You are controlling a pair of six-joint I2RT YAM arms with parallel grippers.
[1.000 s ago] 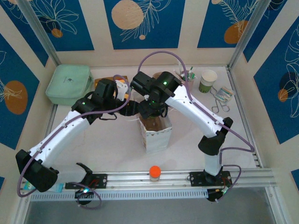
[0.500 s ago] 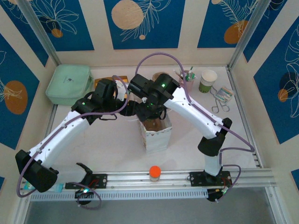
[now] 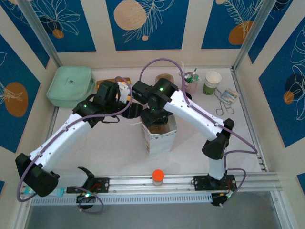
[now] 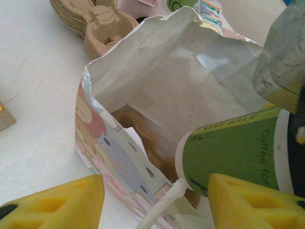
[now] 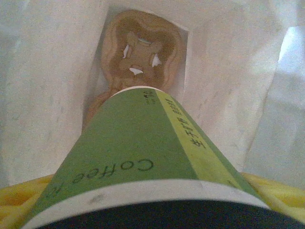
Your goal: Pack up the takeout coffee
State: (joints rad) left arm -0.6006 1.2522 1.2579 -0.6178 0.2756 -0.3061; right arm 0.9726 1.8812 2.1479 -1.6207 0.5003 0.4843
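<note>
On the white table [image 3: 95, 143], the right gripper [image 3: 153, 114] pinches the takeout coffee [image 4: 233, 148] over the paper bag [image 4: 167, 86]. The left gripper [image 4: 152, 205] is spread. The cup may bump the floppy rim and spill.

The left arm [image 3: 66, 131] reaches from the near left side up to the paper bag [image 3: 159, 140]. The left gripper [image 4: 152, 202] sits by the bag's left side. Its yellow fingers [image 4: 57, 202] are wide apart, with the bag's edge between them. The right arm [image 3: 200, 114] bends over from the right of the bag. The right gripper [image 5: 143, 205] points down into the bag's open top and squeezes the takeout coffee [image 5: 138, 143] from both sides.
</note>
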